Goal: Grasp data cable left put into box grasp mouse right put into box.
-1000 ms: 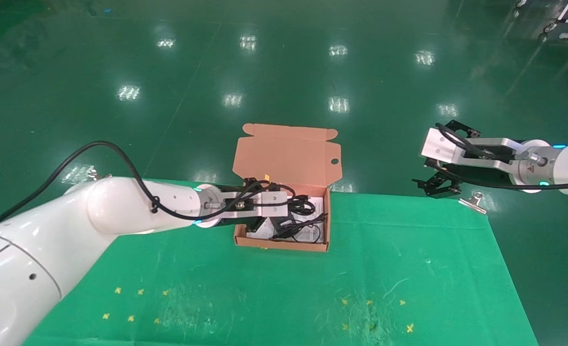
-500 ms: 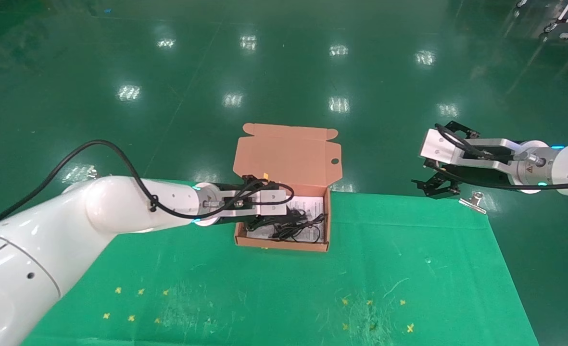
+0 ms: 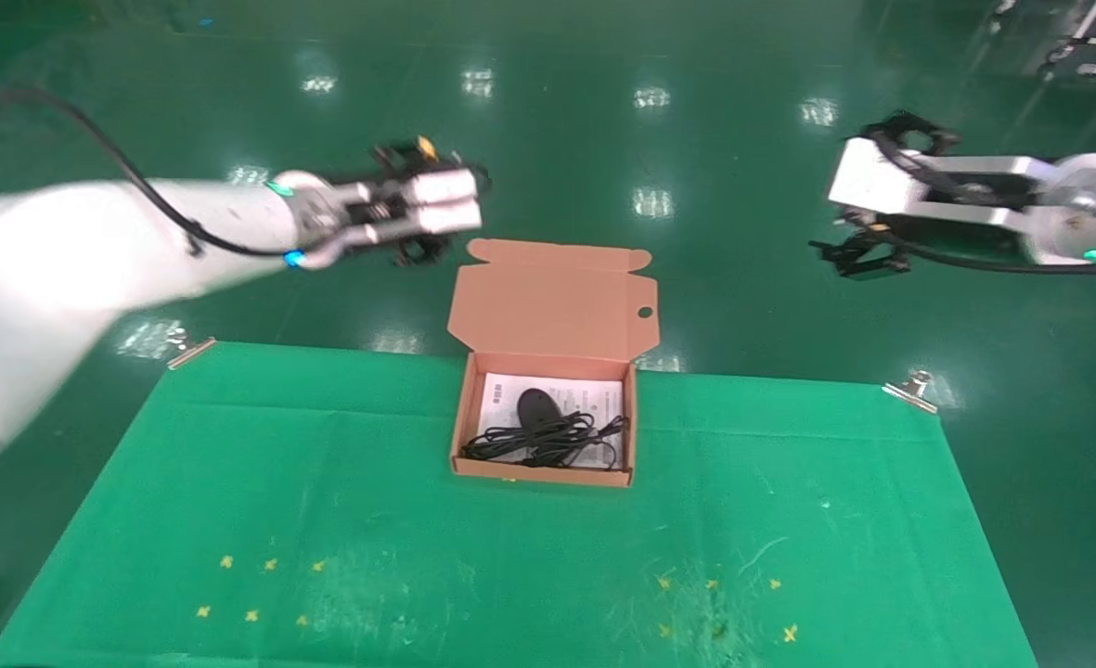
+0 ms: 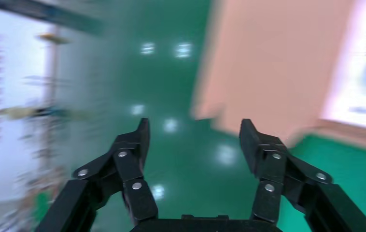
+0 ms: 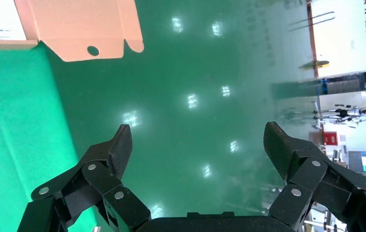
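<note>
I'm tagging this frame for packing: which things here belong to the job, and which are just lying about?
Job:
box, lid open
mouse, inside the box
data cable, inside the box
left gripper, empty
right gripper, empty

Lying about:
green mat
two metal clips at the mat's far corners

You are looking at the box point(image 3: 548, 297) sitting open on the green cloth, its lid standing upright behind. The black mouse point(image 3: 536, 408) is lying inside on the white sheet, with the data cable point(image 3: 534, 443) sprawling in loose loops just in front of it.
</note>
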Tool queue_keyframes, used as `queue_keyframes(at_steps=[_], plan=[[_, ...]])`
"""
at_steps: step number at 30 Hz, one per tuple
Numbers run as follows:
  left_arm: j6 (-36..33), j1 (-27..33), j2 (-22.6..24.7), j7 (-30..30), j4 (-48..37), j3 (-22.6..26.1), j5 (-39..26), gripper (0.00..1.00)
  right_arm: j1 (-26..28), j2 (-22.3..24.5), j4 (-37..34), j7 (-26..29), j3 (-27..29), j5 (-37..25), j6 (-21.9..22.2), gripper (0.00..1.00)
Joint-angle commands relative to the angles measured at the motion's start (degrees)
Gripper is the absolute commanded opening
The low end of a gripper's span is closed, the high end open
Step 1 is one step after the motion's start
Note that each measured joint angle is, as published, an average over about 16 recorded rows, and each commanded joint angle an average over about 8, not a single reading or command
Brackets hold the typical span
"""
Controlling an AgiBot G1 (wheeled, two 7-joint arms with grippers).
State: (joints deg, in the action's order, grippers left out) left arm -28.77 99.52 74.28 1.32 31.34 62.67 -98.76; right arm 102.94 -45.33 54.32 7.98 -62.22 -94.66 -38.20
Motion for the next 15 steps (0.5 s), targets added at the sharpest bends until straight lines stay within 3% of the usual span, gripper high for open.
queue_keyframes(at_steps=[1,15], plan=[[1.2,1.3,0.1,-0.3,-0.7,0.1,-0.7,1.0,0.5,0.1,0.6,-0.2,-0.3,-0.7,0.0,1.0],[-10.6,-6.5,-8.2,-2.9,8.1,-9.8,11.2,1.0,-7.8,2.1,4.7,0.4,9.1,9.9,-9.6,1.0]])
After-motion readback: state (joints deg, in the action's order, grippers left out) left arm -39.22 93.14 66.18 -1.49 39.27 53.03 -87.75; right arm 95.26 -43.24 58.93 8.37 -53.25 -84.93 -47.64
